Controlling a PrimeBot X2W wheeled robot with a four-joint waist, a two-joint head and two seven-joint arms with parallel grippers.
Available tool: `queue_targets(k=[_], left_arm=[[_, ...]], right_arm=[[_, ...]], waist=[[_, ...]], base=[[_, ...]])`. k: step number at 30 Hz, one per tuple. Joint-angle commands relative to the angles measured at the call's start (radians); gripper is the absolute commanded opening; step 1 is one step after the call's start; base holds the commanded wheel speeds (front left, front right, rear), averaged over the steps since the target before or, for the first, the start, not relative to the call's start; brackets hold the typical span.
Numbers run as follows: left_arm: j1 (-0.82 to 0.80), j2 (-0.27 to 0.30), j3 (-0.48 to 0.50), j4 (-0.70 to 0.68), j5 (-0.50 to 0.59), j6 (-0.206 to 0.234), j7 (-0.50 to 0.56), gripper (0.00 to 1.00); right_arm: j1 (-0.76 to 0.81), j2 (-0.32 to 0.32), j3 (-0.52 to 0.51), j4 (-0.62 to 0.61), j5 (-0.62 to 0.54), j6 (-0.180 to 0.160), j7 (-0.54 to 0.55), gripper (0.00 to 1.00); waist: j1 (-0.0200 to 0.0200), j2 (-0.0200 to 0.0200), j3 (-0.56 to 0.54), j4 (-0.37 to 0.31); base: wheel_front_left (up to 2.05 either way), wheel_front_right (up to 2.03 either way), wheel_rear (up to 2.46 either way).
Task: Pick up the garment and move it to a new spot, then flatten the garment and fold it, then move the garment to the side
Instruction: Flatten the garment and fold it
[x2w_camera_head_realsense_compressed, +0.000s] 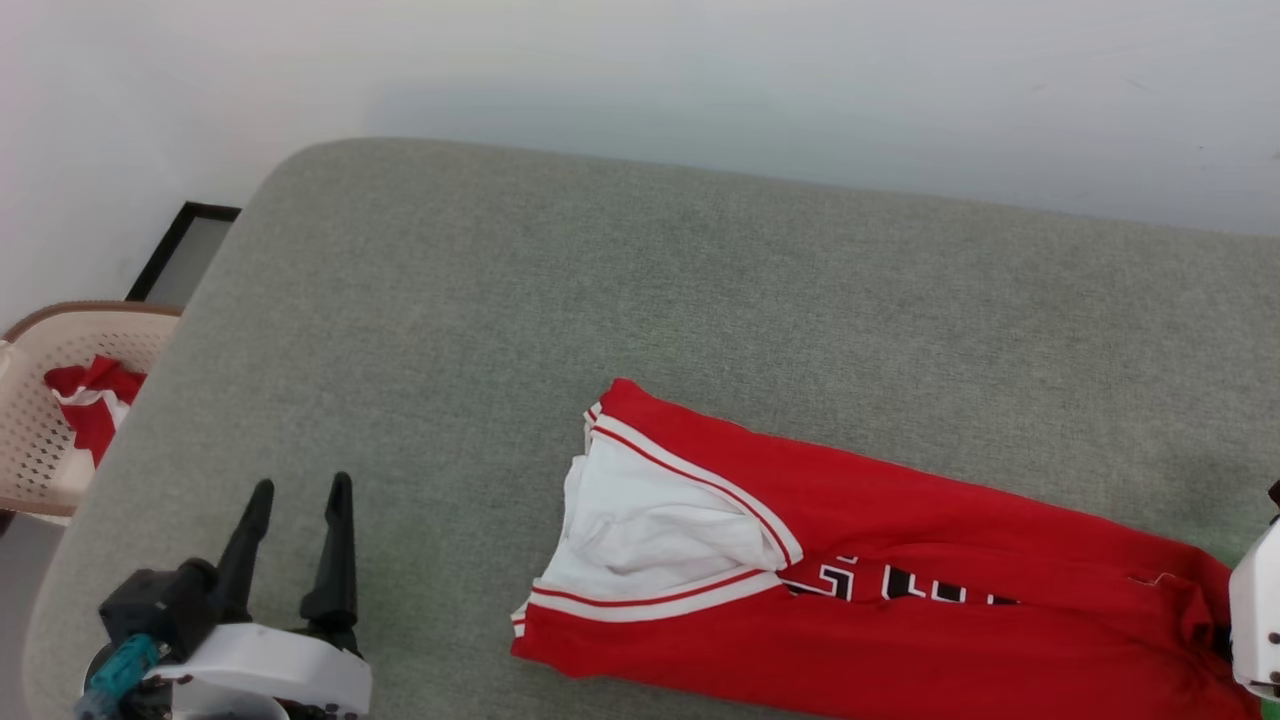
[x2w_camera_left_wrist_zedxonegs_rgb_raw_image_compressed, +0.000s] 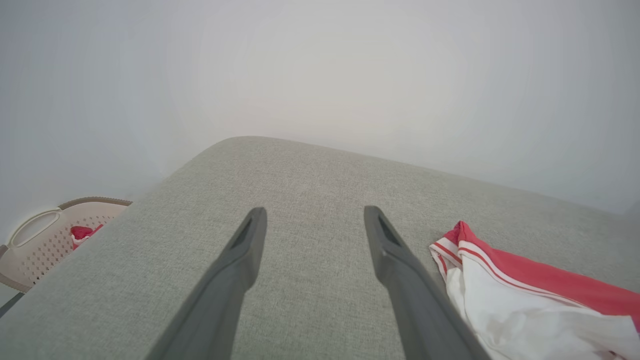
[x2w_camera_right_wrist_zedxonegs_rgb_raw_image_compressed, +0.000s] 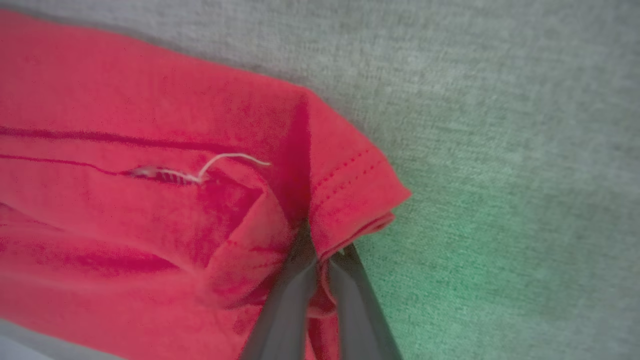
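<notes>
The right gripper (x2w_camera_right_wrist_zedxonegs_rgb_raw_image_compressed: 325, 240) is pinching the shirt (x2w_camera_head_realsense_compressed: 850, 560) by its red hem corner, fingers clamped on the cloth. The shirt is stretching away from it across the grey cushion (x2w_camera_head_realsense_compressed: 600, 280), seemingly folded lengthwise already, so further folding and the sideways move are probably remaining. The left gripper (x2w_camera_head_realsense_compressed: 301, 482) is hovering with fingers apart, the shirt lying to its right.

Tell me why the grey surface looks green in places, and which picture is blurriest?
Right wrist view: blurriest, a close-up of the garment; a green cast from an unseen source tints the grey surface beside the right gripper. Head view: sharp, even light, faint green at the right edge. Left wrist view: hazy, washed-out wall.
</notes>
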Motion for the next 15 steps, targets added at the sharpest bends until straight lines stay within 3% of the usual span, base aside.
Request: queue_targets(k=[1,7,15], left_arm=[[0.009,-0.006,0.009,0.002,0.01,-0.006,0.0,1.0],[0.02,-0.033,0.056,0.004,0.045,-0.029,0.0,1.0],[0.034,-0.054,0.104,0.006,0.081,-0.061,0.0,1.0]], right_arm=[[0.037,0.051,0.036,0.034,0.004,0.003,-0.002,0.0],[-0.005,0.023,0.022,0.035,0.014,0.001,-0.06,0.0],[-0.083,-0.077,0.003,0.088,-0.041,0.0,-0.113,0.0]], waist=[[0.0,0.0,0.002,-0.002],[0.0,0.0,-0.002,-0.014],[0.0,0.0,-0.005,-0.05]], base=[[0.0,0.0,0.0],[0.0,0.0,0.0],[0.0,0.0,0.0]])
